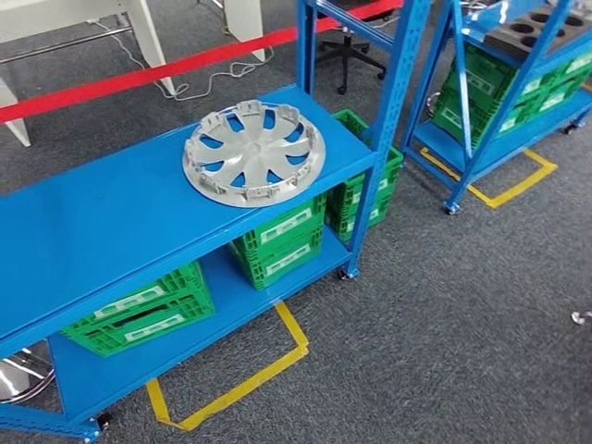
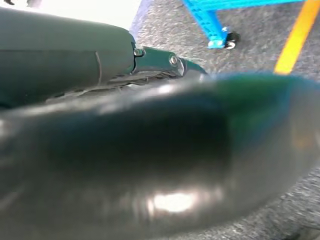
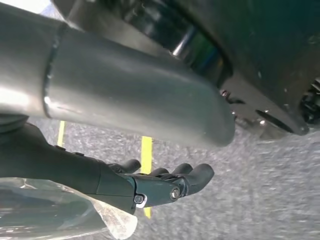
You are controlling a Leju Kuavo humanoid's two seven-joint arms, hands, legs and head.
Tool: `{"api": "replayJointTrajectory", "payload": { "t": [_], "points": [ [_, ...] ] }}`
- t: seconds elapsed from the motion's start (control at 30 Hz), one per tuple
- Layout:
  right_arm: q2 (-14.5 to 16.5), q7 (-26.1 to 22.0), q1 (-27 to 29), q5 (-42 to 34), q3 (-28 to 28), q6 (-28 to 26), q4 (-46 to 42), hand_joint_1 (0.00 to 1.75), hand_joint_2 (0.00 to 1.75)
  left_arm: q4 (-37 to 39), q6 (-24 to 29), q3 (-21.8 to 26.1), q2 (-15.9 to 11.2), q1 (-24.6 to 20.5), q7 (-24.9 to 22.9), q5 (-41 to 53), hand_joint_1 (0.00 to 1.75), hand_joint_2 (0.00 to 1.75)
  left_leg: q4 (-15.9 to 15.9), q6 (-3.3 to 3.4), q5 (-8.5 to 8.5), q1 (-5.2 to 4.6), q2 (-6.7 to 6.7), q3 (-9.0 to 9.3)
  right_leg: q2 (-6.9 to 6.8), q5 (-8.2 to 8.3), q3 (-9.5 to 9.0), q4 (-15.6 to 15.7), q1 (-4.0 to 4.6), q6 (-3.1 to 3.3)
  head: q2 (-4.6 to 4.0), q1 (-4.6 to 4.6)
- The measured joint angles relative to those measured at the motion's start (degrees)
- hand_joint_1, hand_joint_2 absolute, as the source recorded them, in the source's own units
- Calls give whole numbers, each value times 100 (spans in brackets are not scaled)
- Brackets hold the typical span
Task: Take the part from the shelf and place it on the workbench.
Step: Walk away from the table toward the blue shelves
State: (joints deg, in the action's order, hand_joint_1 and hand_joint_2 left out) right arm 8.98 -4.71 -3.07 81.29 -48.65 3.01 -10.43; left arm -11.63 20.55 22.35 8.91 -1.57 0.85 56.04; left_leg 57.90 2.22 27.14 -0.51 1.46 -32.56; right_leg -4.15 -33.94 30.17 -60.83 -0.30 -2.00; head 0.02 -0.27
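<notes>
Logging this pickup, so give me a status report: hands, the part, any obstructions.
Right hand open, hanging over the carpet. Left hand in view, state unclear. Wheel cover lying flat on the blue shelf top, untouched. Nothing around it.

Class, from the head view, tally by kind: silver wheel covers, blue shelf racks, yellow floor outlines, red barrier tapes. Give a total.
Silver wheel cover: 1
Blue shelf racks: 2
Yellow floor outlines: 2
Red barrier tape: 1
Total: 6
</notes>
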Motion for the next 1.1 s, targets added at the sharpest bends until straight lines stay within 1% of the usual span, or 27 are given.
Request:
{"api": "replayJointTrajectory", "payload": {
  "t": [0.03, 0.07, 0.1, 0.13, 0.17, 0.2, 0.23, 0.27, 0.3, 0.33, 0.37, 0.4, 0.43, 0.47, 0.5, 0.53, 0.57, 0.6, 0.63, 0.67, 0.7, 0.77, 0.8, 0.83, 0.93, 0.97, 1.1],
  "points": [
    [0, 1, 8, -2, 3, -2, 0, 0, 0, 0, 1, -1, 3, -9, 0, 0, 0, 0, -13, 17, -13, 17, -70, 3, 204, -160, 158, -312, -16, -19, 0, 19],
    [0, 3, 18, -1, 3, -10, 1, 0, 0, 0, 2, -2, 7, -22, -2, 0, 0, 0, -12, 30, -16, 25, -147, -2, 327, -328, 357, -697, -25, -33, 0, 29],
    [0, 13, 27, 2, 4, -22, 1, 0, 0, 0, 2, -3, 11, -28, -7, 0, 0, 0, -9, 35, -17, 28, -229, -4, 377, -441, 550, -1045, -30, -47, 1, 35],
    [0, 24, 33, 7, 5, -37, 1, 0, 0, 0, 4, -3, 14, -26, -13, 0, 0, 0, -7, 36, -15, 28, -310, 1, 394, -448, 681, -1240, -34, -57, 1, 36],
    [0, 36, 36, 15, 8, -52, 1, 0, 0, 0, 15, -3, 15, -19, -17, 0, 0, 0, -2, 33, -12, 30, -392, 7, 402, -348, 724, -1240, -38, -65, 1, 35],
    [0, 54, 37, 41, 12, -74, 1, 0, 0, 0, 41, -3, 17, -12, -14, -1, 0, 0, 5, 25, -6, 35, -476, 15, 423, -142, 660, -1014, -45, -70, 1, 35],
    [0, 86, 37, 110, 29, -119, 1, 0, 0, 0, 78, -3, 20, -8, -6, -2, 0, 0, 20, 7, 6, 43, -561, 20, 511, 98, 517, -630, -62, -74, 1, 35],
    [0, 133, 40, 222, 66, -179, 2, 0, 0, 0, 118, -3, 22, -10, 4, -4, 0, 0, 44, -20, 22, 43, -638, 14, 655, 261, 364, -263, -80, -75, 1, 37],
    [0, 187, 43, 367, 127, -252, 4, 0, 0, 0, 153, -3, 24, -16, 13, -5, 0, 0, 69, -54, 34, 45, -716, 0, 781, 360, 224, 23, -97, -65, 1, 37],
    [-1, 245, 47, 515, 209, -318, 5, 0, 0, 0, 175, -3, 25, -18, 17, -7, 0, 0, 86, -92, 38, 48, -781, -21, 876, 379, 141, 176, -104, -48, 1, 37],
    [-4, 296, 50, 636, 298, -369, 6, 0, 0, 0, 187, -3, 25, -17, 17, -7, 0, 0, 90, -130, 29, 55, -840, -41, 891, 355, 109, 202, -96, -19, 1, 37],
    [-7, 335, 50, 722, 389, -406, 5, 0, 0, 1, 190, -3, 23, -9, 17, -7, 0, 0, 85, -166, 15, 67, -902, -58, 833, 363, 89, 211, -93, 21, 1, 37],
    [-9, 374, 48, 771, 486, -427, 5, 0, 0, 1, 189, -3, 18, 4, 17, -7, 0, 0, 95, -198, 19, 71, -890, -69, 766, 375, 83, 224, -93, 60, 1, 35],
    [-10, 408, 44, 791, 580, -442, 5, 0, 0, 2, 178, -3, 15, 10, 18, -9, 0, 0, 158, -229, 61, 67, -787, -100, 698, 385, 71, 237, -99, 99, 1, 16],
    [-9, 435, 41, 783, 666, -445, 5, 0, 0, 2, 162, -3, 10, 6, 20, -11, 0, 0, 323, -258, 160, 61, -632, -176, 617, 388, 59, 251, -106, 136, 1, -7],
    [-9, 461, 42, 745, 732, -444, 6, 0, 0, 2, 145, -3, 8, -7, 26, -22, 0, 0, 603, -284, 314, 61, -444, -305, 533, 381, 48, 257, -103, 167, 1, -31],
    [-9, 488, 49, 682, 767, -449, 7, 0, 0, 2, 129, -1, 9, -22, 33, -38, 0, 44, 964, -308, 488, 67, -303, -479, 450, 367, 40, 257, -95, 189, 1, -50],
    [-9, 525, 58, 597, 780, -460, 7, 0, 0, 2, 119, 3, 9, -31, 39, -63, 0, 87, 1322, -325, 633, 79, -237, -650, 371, 353, 33, 257, -87, 205, 1, -53],
    [-10, 577, 64, 498, 778, -478, 7, 0, 0, 2, 115, 8, 10, -26, 43, -88, 0, 131, 1558, -333, 692, 88, -208, -759, 308, 342, 27, 257, -83, 211, 1, -52],
    [-10, 647, 62, 367, 763, -503, 7, 0, 0, 2, 114, 15, 11, -11, 29, -110, 0, 175, 1601, -332, 642, 94, -195, -774, 264, 333, 19, 257, -80, 211, 1, -52],
    [-10, 718, 52, 228, 733, -521, 7, 0, 0, 2, 115, 24, 12, 6, 3, -132, 0, 175, 1431, -320, 494, 96, -190, -684, 238, 325, 6, 256, -77, 207, 1, -53],
    [-1, 837, 26, -34, 627, -533, 7, 0, 0, 2, 107, 52, 10, 22, -101, -172, 0, 175, 718, -248, 127, 76, -161, -320, 211, 306, -21, 258, -70, 190, 1, -54],
    [5, 868, 15, -113, 569, -528, 7, 0, 0, 2, 96, 72, 9, 17, -154, -193, 0, 175, 396, -204, 31, 57, -139, -159, 203, 293, -30, 256, -61, 170, 1, -54],
    [14, 892, 8, -165, 517, -523, 7, 0, 44, 2, 81, 90, 9, 8, -201, -208, 0, 175, 185, -173, -3, 42, -119, -61, 192, 283, -28, 251, -52, 148, 1, -50],
    [25, 926, 2, -225, 406, -516, 5, 0, 175, 2, 42, 123, 21, 9, -277, -227, 0, 175, 54, -215, 25, 35, -115, -23, 178, 267, -23, 249, -35, 135, 1, -41],
    [24, 940, 1, -243, 375, -514, 5, 0, 175, 2, 14, 134, 23, 15, -292, -238, 0, 175, 50, -229, 26, 34, -118, -22, 179, 269, -30, 260, -38, 138, 1, -42],
    [18, 1029, 24, -510, 350, -513, -18, 0, 175, 2, -174, 162, 15, 23, -306, -450, 0, 175, 50, -194, 39, 26, -118, -16, 181, 291, -66, 325, -45, 94, 1, -43]
  ]
}}
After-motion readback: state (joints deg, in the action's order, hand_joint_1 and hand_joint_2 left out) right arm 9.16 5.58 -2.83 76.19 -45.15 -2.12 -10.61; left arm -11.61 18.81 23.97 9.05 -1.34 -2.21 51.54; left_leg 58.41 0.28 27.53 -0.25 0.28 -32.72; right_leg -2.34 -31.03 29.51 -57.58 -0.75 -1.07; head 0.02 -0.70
